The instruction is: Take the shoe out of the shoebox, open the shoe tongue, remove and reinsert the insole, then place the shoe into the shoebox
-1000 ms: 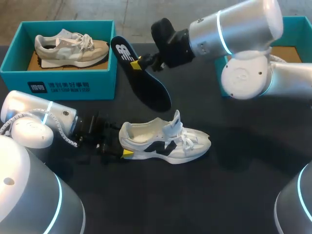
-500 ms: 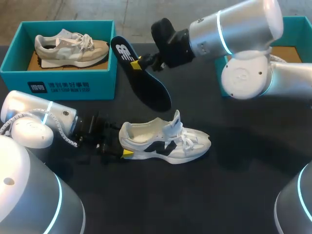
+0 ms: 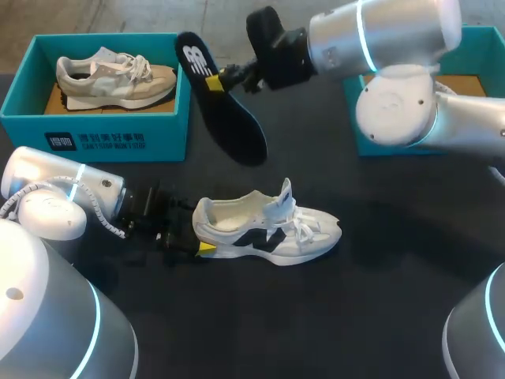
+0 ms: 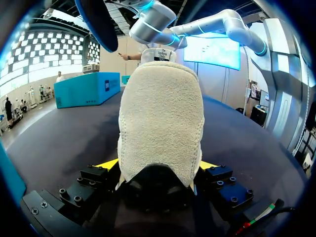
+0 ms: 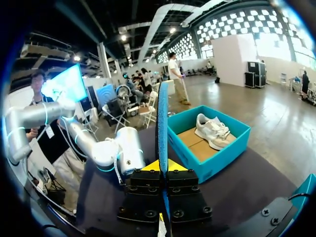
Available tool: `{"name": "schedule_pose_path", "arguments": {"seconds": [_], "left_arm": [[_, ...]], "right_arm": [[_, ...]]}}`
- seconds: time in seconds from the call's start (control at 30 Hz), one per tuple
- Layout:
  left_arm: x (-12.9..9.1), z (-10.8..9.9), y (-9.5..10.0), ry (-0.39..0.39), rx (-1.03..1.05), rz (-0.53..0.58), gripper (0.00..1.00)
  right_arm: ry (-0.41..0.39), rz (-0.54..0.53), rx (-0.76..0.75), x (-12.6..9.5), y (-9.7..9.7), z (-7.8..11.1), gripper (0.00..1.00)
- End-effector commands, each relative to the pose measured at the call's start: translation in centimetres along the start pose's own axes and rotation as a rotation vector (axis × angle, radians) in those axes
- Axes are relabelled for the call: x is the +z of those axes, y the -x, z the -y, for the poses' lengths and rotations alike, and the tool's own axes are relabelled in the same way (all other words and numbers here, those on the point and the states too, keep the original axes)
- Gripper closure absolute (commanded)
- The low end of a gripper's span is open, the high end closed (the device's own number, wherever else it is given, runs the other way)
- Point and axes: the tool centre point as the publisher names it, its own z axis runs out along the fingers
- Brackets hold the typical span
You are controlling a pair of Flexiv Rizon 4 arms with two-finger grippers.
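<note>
Dark tabletop (image 3: 379, 300); teal shoebox (image 3: 95, 134) far left, beige shoe (image 3: 110, 75) inside.

Right gripper (image 3: 219, 80) clamped on insole (image 3: 229, 118) near its heel end, held in air, toe end lowest.

Left gripper (image 3: 199, 235) pinches heel of white shoe (image 3: 268, 225), one finger on each side.

Shoe on table, long axis across me, toe to my right, tongue (image 3: 284, 193) raised.

Insole hangs slanted beyond shoe's opening, toe end pointing down toward it. My judgement: right arm nearer, must lower insole and lay it toeward.

Head looks down — left wrist close behind same shoe (image 4: 160, 123).
</note>
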Motion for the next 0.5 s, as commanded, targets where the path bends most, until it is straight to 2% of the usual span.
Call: {"name": "schedule_pose_path", "arguments": {"seconds": [0.03,0.13,0.27,0.5], "left_arm": [[0.4,-0.3,0.3,0.002,0.0,-0.001,1.0],[0.4,-0.3,0.3,0.002,0.0,-0.001,1.0],[0.4,-0.3,0.3,0.002,0.0,-0.001,1.0],[0.4,-0.3,0.3,0.002,0.0,-0.001,1.0]], "right_arm": [[0.005,-0.064,0.013,-0.4,0.8,-1.6,1.0],[0.02,-0.123,0.037,-0.9,1.0,-2.7,1.0],[0.111,-0.193,0.067,-2.1,1.1,-4.5,1.0],[0.172,-0.24,0.094,-4.4,0.7,-6.3,1.0]]}}
